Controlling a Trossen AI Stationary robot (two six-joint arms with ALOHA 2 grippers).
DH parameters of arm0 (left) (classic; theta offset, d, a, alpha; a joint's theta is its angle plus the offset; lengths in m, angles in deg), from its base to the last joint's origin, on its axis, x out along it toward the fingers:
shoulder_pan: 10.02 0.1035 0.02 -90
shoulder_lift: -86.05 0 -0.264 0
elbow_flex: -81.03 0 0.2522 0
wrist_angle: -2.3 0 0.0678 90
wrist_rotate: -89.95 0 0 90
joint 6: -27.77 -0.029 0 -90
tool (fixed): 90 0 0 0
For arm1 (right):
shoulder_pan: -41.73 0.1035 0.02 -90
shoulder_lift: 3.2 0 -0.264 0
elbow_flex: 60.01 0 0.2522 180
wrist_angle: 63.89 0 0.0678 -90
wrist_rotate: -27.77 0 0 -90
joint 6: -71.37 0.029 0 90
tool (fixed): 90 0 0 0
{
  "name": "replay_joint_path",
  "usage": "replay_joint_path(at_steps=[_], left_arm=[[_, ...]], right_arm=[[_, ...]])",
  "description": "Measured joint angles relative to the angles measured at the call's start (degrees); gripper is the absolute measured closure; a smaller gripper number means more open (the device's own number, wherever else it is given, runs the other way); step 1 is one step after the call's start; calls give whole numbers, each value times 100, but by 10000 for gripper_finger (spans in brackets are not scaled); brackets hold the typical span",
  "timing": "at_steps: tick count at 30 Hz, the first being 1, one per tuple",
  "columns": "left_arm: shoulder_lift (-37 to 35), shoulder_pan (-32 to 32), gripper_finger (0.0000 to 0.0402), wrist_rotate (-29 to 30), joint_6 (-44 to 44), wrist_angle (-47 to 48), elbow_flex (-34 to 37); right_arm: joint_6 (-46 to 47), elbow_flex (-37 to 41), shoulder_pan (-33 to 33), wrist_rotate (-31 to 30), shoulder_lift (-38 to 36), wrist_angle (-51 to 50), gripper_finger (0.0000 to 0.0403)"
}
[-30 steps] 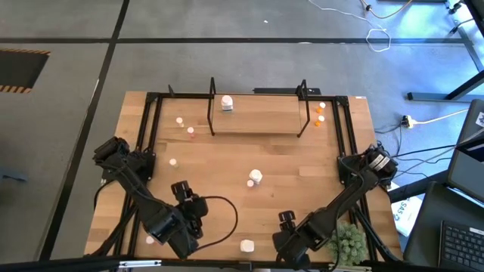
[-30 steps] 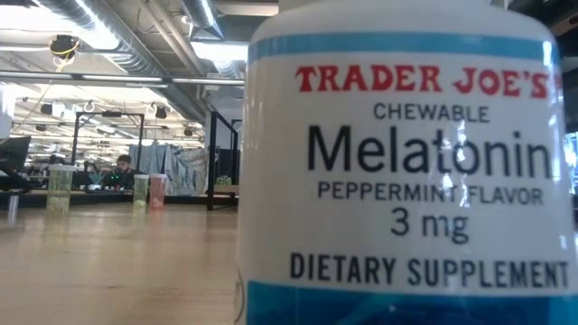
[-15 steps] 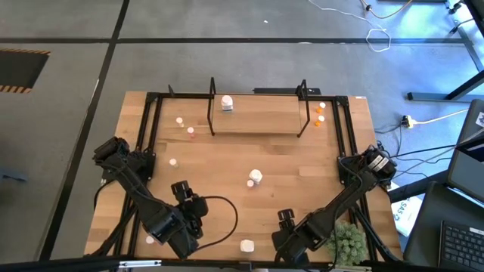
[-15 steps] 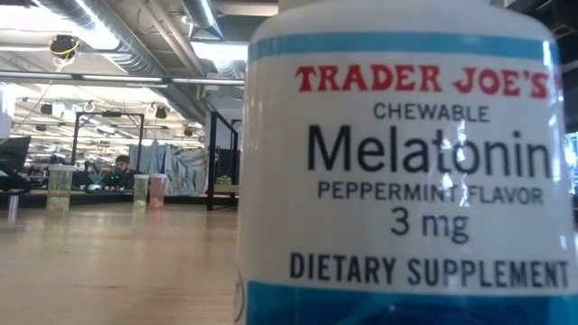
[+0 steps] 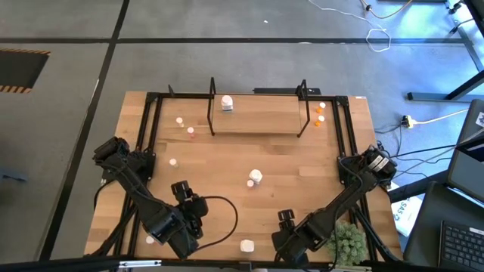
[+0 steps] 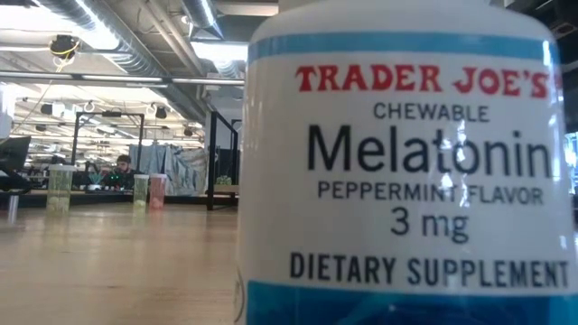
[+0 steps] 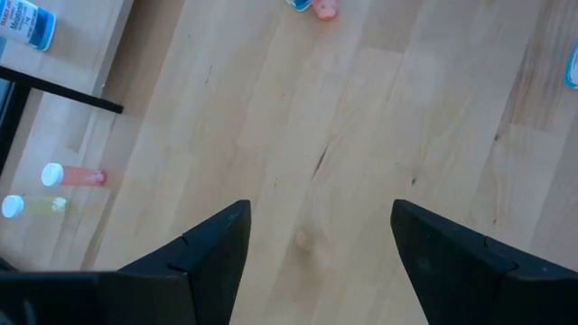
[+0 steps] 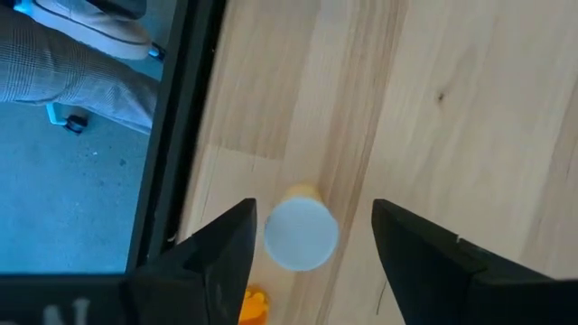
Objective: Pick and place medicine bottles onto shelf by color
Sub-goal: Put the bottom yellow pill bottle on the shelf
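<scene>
Bottles (image 5: 255,177) scattered, shelf (image 5: 255,119) at far edge

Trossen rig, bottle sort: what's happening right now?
Nothing is held at the moment. The left gripper hangs open over bare wood near the table's front, with small bottles lying farther off. The right gripper is open too, fingers on either side of a white-capped bottle that it looks down on, not clamped. On the shelf one white bottle stands at its left end; orange bottles sit just outside its right end. A melatonin bottle fills the low view.
</scene>
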Motion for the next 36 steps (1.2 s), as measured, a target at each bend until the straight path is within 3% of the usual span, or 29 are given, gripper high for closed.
replay_joint_path(at_steps=[8, 36], left_arm=[[1, 0, 139, -2, -9, 0, 0], [2, 1, 139, -26, -4, -2, 0]], right_arm=[[74, 2, 181, -330, 0, -1, 180], [-83, 11, 173, -240, 267, 11, 180]])
